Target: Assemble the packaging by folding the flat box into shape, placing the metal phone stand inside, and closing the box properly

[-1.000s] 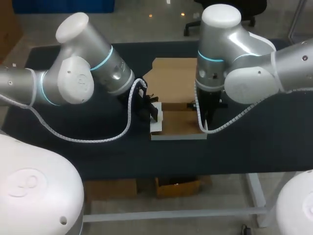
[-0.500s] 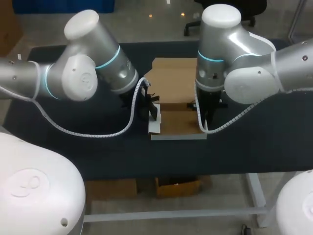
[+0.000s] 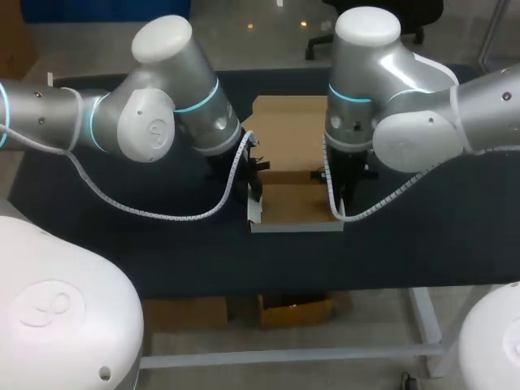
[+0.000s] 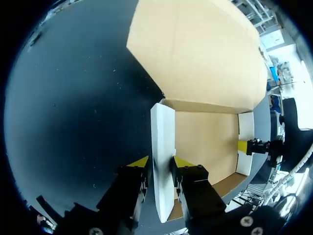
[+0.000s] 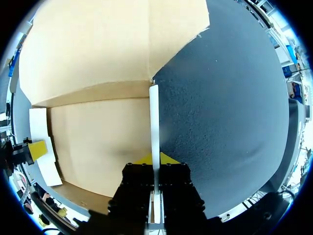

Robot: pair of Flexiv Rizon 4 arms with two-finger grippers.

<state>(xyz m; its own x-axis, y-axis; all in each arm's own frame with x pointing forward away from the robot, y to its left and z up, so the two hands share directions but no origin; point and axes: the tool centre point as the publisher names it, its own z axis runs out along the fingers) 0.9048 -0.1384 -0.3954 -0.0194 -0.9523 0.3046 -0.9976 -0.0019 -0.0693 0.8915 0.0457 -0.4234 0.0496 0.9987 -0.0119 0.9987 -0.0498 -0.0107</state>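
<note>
Count: 1 cardboard box (image 3: pixel 296 175) on 1 desk (image 3: pixel 122 244). The box has 2 white side walls, both upright, and 1 lid panel (image 3: pixel 288 130) flat behind it. 2 arms, 2 pincers: left pincer (image 4: pixel 160 162), right pincer (image 5: pixel 156 159), one at each box wall.

The left arm (image 3: pixel 162 106) swings in across the desk (image 3: pixel 122 244) toward the box (image 3: pixel 292 130). Its claw (image 3: pixel 253 180) comes in over the white left flap (image 3: pixel 255 213), which tips from leaning inward to nearly upright.
</note>
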